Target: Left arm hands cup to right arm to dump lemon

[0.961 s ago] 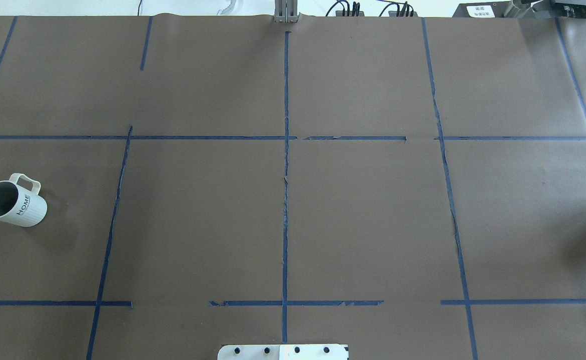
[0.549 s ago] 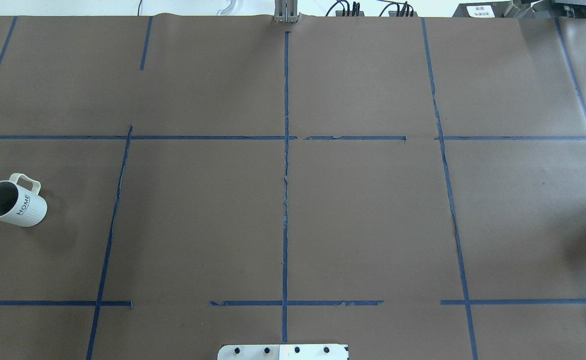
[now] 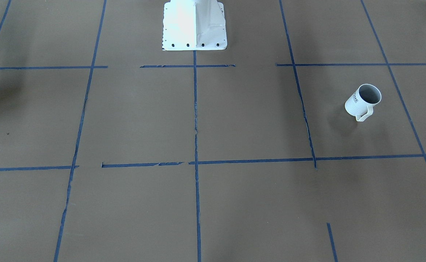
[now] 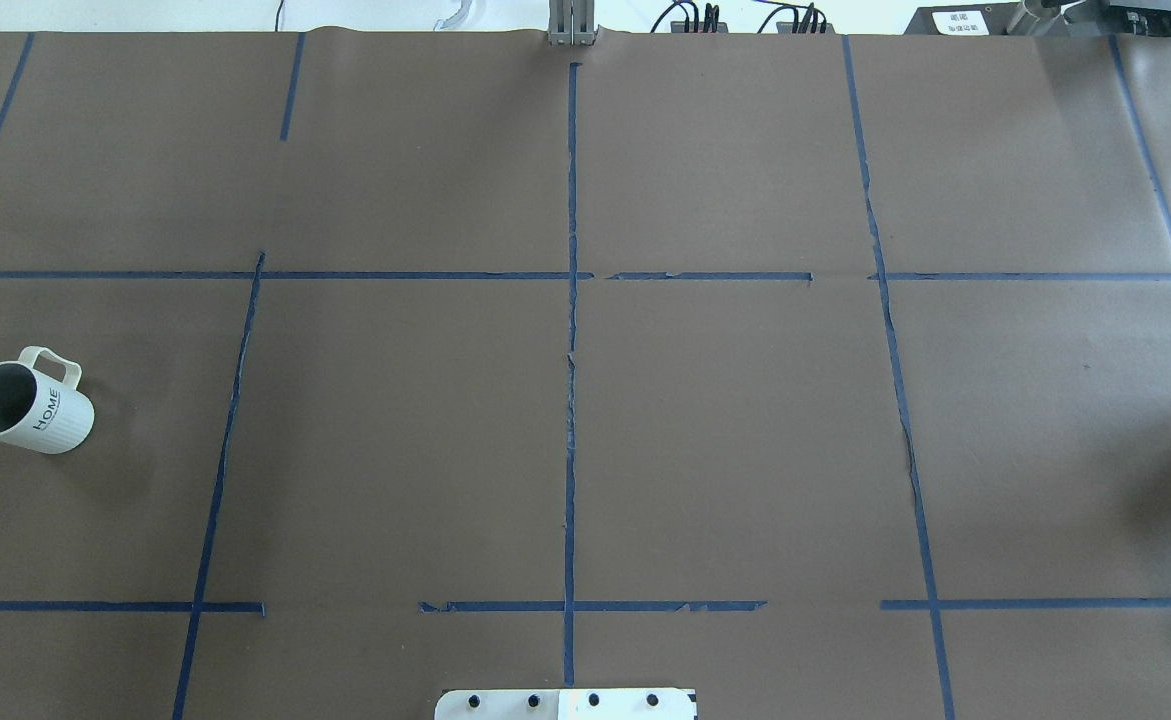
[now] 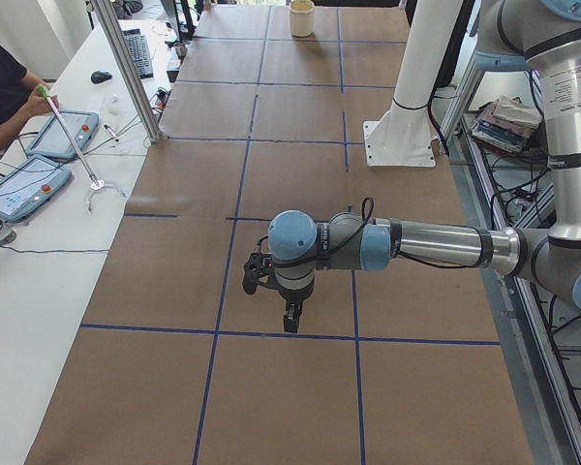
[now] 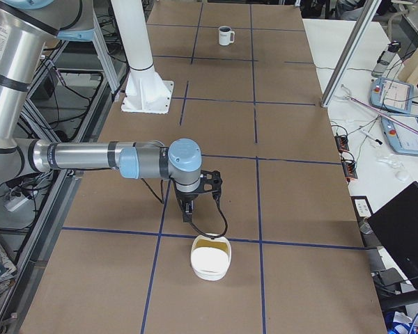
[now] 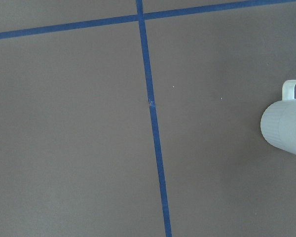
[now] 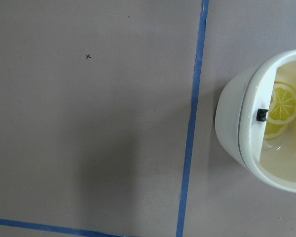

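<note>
The white ribbed cup (image 4: pixel 25 400) with "HOME" on its side stands upright at the table's left end, handle toward the far side. It also shows in the front-facing view (image 3: pixel 363 102), far off in the exterior right view (image 6: pixel 225 35) and at the right edge of the left wrist view (image 7: pixel 286 126). What shows of its inside is grey; no lemon is visible in it. The left gripper (image 5: pixel 289 315) hangs high over the table, near the cup. The right gripper (image 6: pixel 187 212) hangs high at the other end. I cannot tell whether either is open or shut.
A white bowl (image 6: pixel 210 259) holding yellow citrus slices (image 8: pixel 281 106) sits just in front of the right gripper. The white robot base (image 3: pixel 194 25) stands mid-table at the robot's edge. Blue tape lines cross the brown mat. An operator's side table with tablets (image 5: pixel 39 174) flanks the far edge.
</note>
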Available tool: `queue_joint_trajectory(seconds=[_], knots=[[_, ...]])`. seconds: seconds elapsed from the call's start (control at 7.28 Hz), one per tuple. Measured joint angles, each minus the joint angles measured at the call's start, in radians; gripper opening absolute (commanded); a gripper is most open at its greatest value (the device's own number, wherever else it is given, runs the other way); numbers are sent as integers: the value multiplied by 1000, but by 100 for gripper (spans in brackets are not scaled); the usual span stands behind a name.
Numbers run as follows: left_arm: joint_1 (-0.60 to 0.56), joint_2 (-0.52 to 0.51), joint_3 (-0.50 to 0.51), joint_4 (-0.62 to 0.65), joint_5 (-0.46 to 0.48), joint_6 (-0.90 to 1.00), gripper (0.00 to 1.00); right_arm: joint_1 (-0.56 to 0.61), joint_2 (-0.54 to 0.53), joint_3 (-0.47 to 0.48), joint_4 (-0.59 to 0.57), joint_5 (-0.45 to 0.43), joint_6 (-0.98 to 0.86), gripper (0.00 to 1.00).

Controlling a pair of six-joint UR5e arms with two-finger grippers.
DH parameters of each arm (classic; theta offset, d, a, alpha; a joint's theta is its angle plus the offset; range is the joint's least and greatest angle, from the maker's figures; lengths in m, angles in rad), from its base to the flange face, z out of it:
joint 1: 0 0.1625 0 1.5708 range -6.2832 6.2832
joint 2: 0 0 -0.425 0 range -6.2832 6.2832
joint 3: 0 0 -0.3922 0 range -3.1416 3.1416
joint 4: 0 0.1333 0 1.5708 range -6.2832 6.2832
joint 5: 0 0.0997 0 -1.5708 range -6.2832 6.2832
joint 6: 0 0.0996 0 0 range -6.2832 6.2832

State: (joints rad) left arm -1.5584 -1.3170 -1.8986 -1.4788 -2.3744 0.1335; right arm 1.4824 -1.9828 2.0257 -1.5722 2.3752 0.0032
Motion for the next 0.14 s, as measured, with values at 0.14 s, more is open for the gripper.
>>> queue_joint_trajectory(seconds=[0.14], knots=[[0,0,2,0,0,0,100,-1,0,0,0,1,0,100]])
